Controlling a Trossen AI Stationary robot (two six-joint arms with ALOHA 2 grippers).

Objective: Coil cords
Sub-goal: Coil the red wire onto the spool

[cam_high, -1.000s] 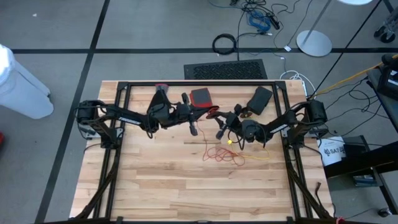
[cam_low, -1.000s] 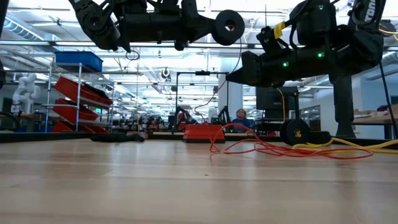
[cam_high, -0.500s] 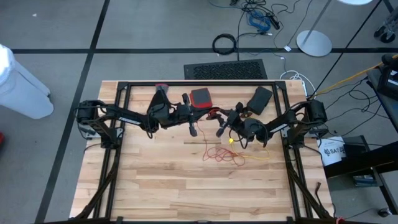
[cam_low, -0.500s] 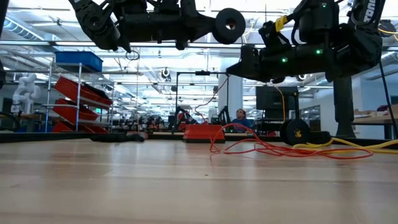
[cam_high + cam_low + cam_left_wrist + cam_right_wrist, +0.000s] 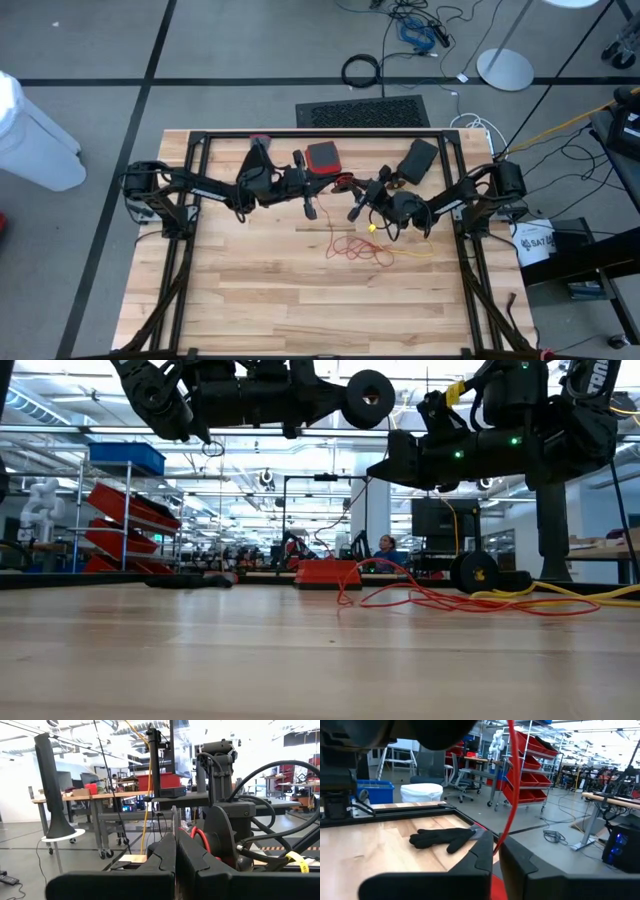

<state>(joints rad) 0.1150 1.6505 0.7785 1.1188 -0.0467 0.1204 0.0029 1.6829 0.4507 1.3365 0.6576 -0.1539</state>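
Note:
A thin red cord (image 5: 358, 247) lies in loose loops on the wooden table's middle, and a yellow cord (image 5: 410, 248) trails from it toward the right edge. Both also show in the low view, the red cord (image 5: 450, 600) and the yellow cord (image 5: 570, 593). My right gripper (image 5: 354, 211) hovers above the loops, shut on a raised stretch of the red cord (image 5: 511, 780). My left gripper (image 5: 311, 208) hangs shut just to its left, clear of the table; its own wrist view shows the left gripper (image 5: 175, 851) with the rim of a black spool in its fingers. My right gripper pinches the red cord (image 5: 496, 844) between its two fingers, a single strand. The fingers lie about level, pointing toward the table's left side, and cross the cord. From the pinch the strand climbs steeply in a straight line, and the cord's other loops rest on the table.
A red box (image 5: 323, 157) and a flat black object (image 5: 418, 158) sit near the far edge. A black glove (image 5: 442, 838) lies on the table toward the far left. A thick black cable ring (image 5: 361, 70) lies on the floor beyond the table. The near half is bare wood (image 5: 300, 300).
In the low view my right gripper's fingertips have tipped a little upward. The cords on the table lie as before, and my left arm has kept still.

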